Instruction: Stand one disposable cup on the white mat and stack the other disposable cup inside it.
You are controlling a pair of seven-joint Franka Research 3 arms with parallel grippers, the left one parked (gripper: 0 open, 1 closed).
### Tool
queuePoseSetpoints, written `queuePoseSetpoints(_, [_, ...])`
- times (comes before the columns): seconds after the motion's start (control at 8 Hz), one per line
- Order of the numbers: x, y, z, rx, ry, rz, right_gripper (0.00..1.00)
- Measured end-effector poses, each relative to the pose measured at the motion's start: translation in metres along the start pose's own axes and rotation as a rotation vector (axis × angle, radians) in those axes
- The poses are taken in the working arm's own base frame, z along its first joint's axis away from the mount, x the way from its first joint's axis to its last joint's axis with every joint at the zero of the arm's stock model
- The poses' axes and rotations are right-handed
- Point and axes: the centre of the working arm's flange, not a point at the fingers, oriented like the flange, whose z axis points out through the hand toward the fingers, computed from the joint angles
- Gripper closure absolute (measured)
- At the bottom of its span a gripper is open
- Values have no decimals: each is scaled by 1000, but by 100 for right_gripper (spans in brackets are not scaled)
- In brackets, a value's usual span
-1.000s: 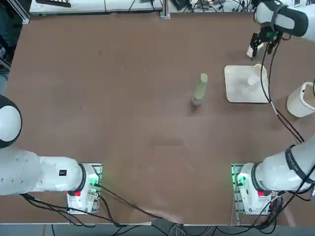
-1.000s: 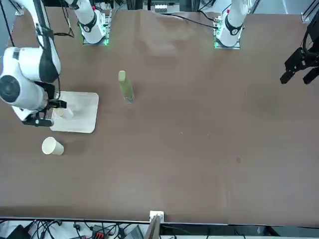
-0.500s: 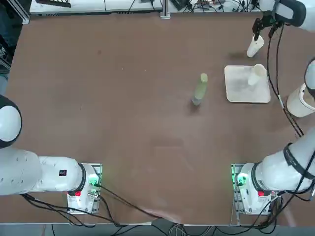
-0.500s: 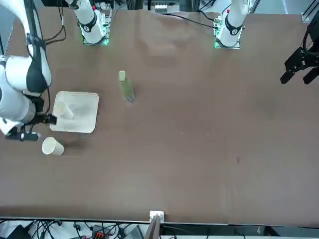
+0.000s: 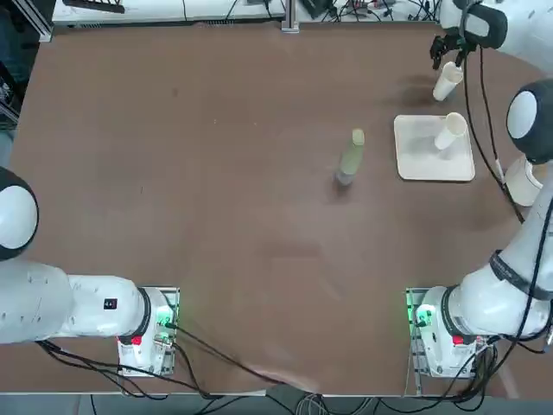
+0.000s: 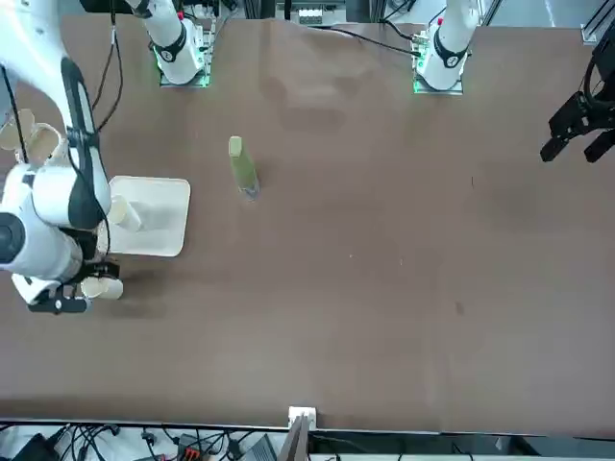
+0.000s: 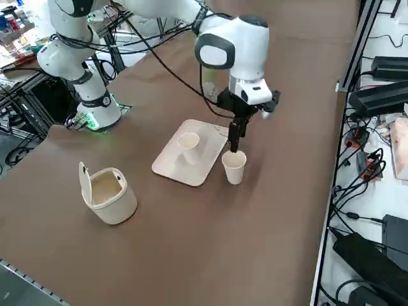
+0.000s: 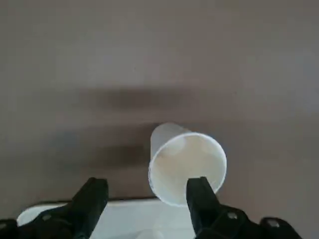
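Right hand (image 8: 147, 191) open, empty, above loose cup (image 7: 234, 167) beside white mat (image 7: 167, 167); round container (image 7: 109, 194) apparently clear.

Bright, even overhead light; soft shadows; wrist view slightly blurred.

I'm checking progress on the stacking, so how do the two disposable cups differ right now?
The first cup stands on the white mat; the second cup stands on the bare table, just off the mat's edge. The right gripper, fingers open, hangs right above the second cup; nothing is near the first. Both are upright, mouth up, plain white and look alike in shape; neither is inside the other.
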Motion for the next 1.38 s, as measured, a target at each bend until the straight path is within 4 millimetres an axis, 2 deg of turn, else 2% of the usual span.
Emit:
queuePoseSetpoints(0.25, [2,-2,11,1,1,-3,7])
queuePoseSetpoints(0.62, [2,-5,30,2,-26,-8,27])
queuePoseSetpoints(0.75, [2,-5,33,2,-31,-9,36])
queuePoseSetpoints(1.12, [2,-5,33,2,-30,-8,96])
queuePoseSetpoints(1.38, [3,0,16,0,-24,-1,98])
